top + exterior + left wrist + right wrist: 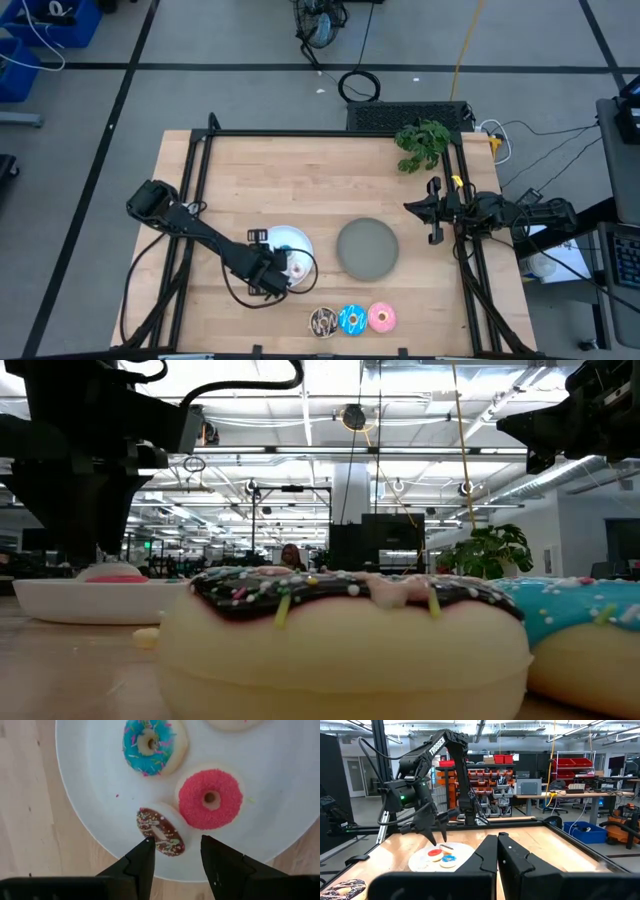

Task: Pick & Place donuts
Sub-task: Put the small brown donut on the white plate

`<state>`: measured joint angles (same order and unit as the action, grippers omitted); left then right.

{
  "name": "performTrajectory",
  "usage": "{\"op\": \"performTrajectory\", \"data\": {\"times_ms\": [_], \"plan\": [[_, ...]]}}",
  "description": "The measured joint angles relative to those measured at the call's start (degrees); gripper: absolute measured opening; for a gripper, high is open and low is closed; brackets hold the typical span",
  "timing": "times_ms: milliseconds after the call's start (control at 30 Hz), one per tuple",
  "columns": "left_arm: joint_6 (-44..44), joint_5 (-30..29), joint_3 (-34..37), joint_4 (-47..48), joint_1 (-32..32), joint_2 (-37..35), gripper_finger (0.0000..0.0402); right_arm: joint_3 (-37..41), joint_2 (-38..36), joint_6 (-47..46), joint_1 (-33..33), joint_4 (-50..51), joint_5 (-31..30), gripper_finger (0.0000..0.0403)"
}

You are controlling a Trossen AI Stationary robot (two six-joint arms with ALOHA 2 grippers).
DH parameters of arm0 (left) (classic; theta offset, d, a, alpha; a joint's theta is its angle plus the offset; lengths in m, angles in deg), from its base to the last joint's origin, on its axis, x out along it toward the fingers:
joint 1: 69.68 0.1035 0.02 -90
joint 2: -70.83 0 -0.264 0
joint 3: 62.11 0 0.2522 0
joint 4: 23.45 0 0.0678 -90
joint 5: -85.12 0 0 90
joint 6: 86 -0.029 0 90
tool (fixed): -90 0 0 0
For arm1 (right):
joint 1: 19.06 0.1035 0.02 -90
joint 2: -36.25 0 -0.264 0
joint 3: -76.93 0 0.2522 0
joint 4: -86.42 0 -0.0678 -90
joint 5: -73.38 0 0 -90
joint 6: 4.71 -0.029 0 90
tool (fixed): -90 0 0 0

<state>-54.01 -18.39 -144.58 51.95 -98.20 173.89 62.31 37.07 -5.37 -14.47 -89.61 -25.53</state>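
Directly ahead of left gripper [176, 854]: tiny brown donut [161, 831], tilted on edge at white plate [90, 795] rim, just beyond parted, empty fingertips. Beyond it: tiny red donut [210, 798], tiny blue donut [148, 744], fourth partly visible. Three larger donuts [352, 319] in row at table front. Grey plate [367, 249] bare. Right gripper [498, 851] closed, parked far right.

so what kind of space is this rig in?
Looks like a robotics lab or workshop: shelving with red parts bins, workbenches with gear, exposed ceiling ducts and strip lights, cables on the floor.
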Motion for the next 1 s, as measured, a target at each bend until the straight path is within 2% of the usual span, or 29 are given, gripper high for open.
{"op": "performTrajectory", "data": {"times_ms": [300,567,1000], "plan": [[-0.20,-1.65,4.41,-1.62,0.26,0.00,0.0161,0.01,0.00,0.02,0.00,0.01,0.02,0.0000],[-1.83,-2.39,4.81,-1.73,0.35,0.00,0.0155,0.00,0.00,0.04,0.00,0.00,0.01,0.0000],[-1.70,-3.47,4.81,-1.89,1.62,0.00,0.0034,0.01,0.00,0.04,0.00,0.01,0.00,0.0000]]}}
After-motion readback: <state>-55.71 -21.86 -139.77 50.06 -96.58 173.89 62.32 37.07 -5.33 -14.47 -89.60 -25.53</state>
